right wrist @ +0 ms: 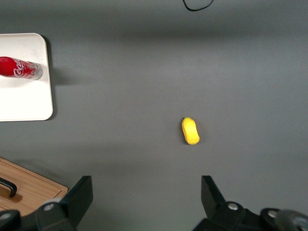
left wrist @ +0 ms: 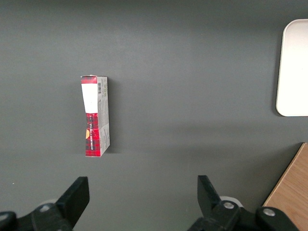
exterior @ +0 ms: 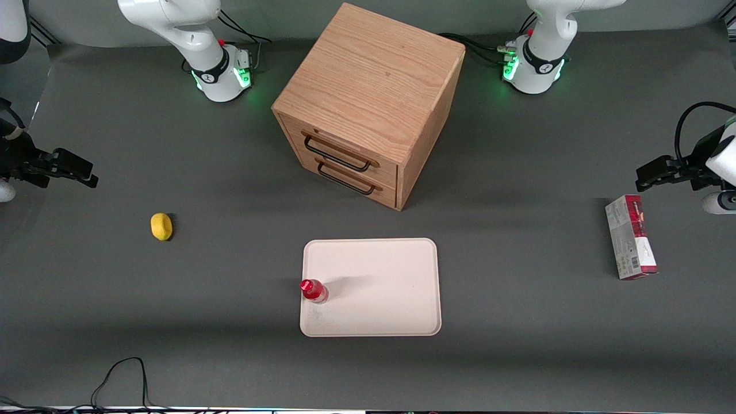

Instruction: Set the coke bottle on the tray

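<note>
Coke bottle (exterior: 314,291) stands on tray (exterior: 379,287); spread, empty claw (right wrist: 144,199) hangs above the yellow lemon (exterior: 161,226).

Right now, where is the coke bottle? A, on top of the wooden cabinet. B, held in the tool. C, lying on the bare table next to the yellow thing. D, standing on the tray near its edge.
D: the bottle stands upright on the tray, near the rim toward the working arm's end; the open tool is off by the table edge, holding nothing.
</note>
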`<state>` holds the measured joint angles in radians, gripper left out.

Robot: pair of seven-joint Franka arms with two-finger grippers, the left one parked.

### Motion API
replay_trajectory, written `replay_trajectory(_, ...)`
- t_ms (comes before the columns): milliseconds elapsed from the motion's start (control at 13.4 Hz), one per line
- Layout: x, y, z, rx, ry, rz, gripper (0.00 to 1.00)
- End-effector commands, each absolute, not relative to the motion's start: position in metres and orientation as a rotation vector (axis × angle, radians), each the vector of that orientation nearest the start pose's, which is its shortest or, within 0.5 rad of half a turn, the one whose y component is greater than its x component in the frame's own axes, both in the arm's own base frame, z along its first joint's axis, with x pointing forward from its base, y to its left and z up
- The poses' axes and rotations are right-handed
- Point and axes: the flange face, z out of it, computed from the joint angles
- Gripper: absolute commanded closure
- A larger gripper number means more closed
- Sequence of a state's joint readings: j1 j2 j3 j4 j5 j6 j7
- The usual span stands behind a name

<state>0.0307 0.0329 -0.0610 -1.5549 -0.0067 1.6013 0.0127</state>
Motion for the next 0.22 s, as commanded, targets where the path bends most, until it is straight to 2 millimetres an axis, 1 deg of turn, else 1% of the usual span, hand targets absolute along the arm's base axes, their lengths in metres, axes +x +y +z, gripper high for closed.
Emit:
replay_trajectory(0,0.5677,-0.0155,0.6209,-3.148,0.075,-0.017,0.0)
replay_trajectory(150,0.5676,-0.0155,0.6215,-3.148,0.075,-0.017,0.0)
